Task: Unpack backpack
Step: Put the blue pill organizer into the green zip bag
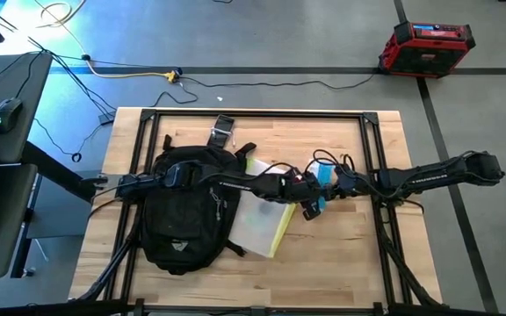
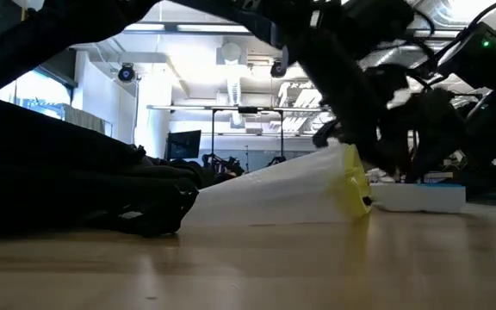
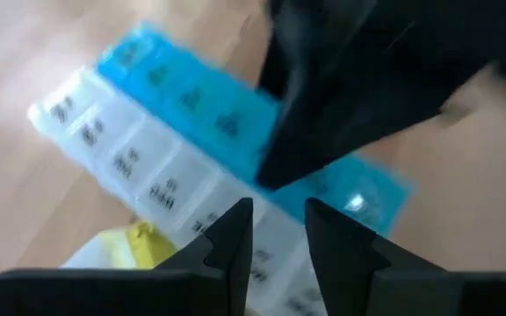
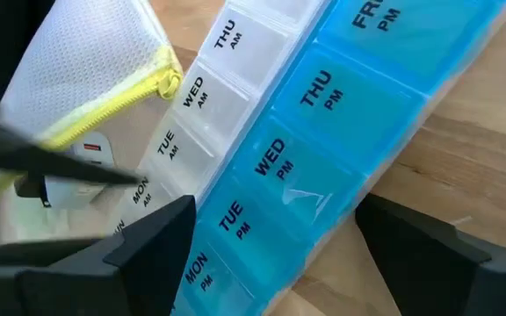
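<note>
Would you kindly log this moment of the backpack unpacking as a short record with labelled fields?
backpack: black backpack lying on the left half of the wooden table
pouch: translucent mesh pouch with yellow zipper trim, flat beside the backpack
pill organizer: weekly box, white AM row and blue PM row, resting on the table against the pouch
left gripper: fingers slightly apart, empty, just above the organizer
right gripper: open, fingers straddling the blue row's end, not yet closed
stage: pouch and organizer lie outside the backpack
</note>
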You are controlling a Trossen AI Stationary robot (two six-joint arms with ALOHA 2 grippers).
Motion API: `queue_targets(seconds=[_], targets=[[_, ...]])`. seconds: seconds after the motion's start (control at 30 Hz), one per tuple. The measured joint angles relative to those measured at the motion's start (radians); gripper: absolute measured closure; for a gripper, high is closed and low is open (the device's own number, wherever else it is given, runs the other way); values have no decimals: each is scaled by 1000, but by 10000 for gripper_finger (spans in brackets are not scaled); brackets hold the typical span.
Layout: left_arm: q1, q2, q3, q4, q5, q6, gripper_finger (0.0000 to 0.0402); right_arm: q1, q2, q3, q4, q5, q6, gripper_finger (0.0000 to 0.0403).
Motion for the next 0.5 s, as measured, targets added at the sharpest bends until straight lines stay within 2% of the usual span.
queue_targets(seconds=[0.17, 0.3, 0.5], targets=[[-7, -7, 13, -44, -35, -44, 315, 0, 0, 0, -5, -2, -24, 96], [14, -5, -33, -118, -77, -131, 315, 0, 1, 0, -4, -1, -25, 96], [37, 12, -70, -92, -68, -196, 315, 2, 2, -1, 12, 0, -30, 96]])
